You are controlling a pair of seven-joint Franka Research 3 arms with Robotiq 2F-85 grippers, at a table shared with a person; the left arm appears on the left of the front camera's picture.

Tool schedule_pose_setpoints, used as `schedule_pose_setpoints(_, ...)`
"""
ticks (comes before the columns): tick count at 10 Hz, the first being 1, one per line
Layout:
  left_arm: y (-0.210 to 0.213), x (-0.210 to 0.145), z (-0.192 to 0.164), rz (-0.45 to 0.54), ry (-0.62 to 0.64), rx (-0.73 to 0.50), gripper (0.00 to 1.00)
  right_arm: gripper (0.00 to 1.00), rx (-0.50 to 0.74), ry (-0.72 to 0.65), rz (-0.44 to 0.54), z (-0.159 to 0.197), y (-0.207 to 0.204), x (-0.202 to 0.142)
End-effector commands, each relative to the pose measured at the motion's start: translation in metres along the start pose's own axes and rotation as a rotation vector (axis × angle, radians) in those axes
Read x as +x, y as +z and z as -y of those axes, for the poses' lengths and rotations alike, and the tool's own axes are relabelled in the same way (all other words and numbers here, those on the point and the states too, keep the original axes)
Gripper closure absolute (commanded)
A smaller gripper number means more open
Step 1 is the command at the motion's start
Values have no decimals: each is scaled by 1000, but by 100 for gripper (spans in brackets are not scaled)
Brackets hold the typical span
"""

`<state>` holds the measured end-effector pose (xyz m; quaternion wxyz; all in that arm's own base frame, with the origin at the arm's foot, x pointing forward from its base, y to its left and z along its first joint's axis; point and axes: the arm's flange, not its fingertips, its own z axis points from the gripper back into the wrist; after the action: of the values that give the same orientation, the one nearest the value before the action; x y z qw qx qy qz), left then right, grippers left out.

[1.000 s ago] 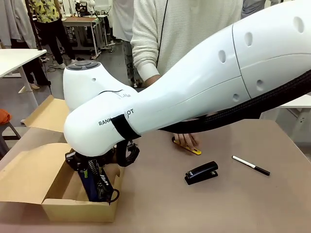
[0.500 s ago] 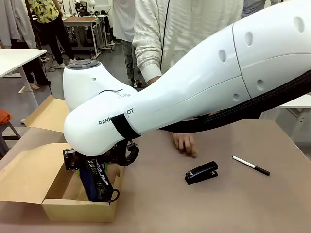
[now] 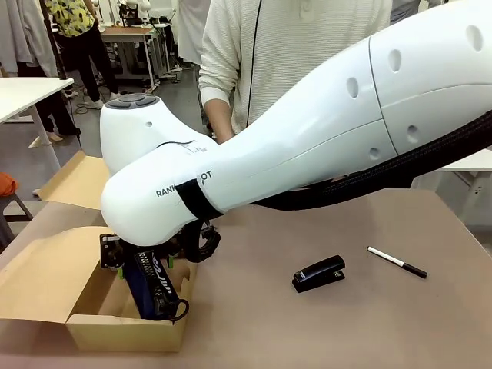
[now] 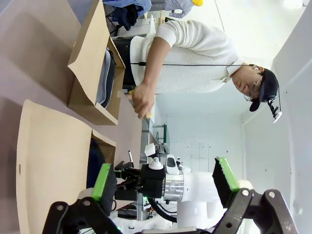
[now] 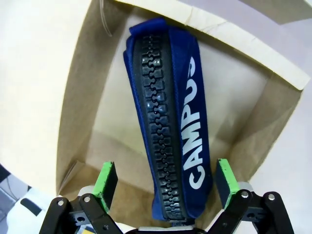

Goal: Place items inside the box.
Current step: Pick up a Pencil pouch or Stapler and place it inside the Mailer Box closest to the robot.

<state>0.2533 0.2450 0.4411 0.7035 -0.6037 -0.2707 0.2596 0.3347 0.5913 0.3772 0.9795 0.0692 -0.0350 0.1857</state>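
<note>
**Navy pouch in the box, stapler and pen left outside**

Front view: the right arm reaches across to the box (image 3: 123, 329) at the near left. The right fingers (image 3: 114, 252) hang over the navy pouch (image 3: 142, 292), which lies inside. A black stapler (image 3: 318, 274) and a pen (image 3: 397, 261) lie on the counter (image 3: 307, 338), well apart from the box.

Left wrist view: the left fingers (image 4: 104, 181) are spread wide with nothing between them. The person's hand (image 4: 142, 100) holds something yellow, away from the box.

Right wrist view: the right fingers are spread either side of the pouch, printed "CAMPUS", and grip nothing.

By my judgement the task is partly done: the stapler, the pen and the yellow thing remain.
</note>
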Motion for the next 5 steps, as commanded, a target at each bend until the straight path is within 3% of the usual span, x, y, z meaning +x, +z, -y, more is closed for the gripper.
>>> schedule_pose_setpoints(1, 1, -2, 1, -2, -20, -15, 0, 0, 4, -1, 14, 3, 3, -3)
schedule_pose_setpoints(5, 1, -2, 1, -2, -20, -15, 0, 0, 0, -3, 16, 4, 5, -4)
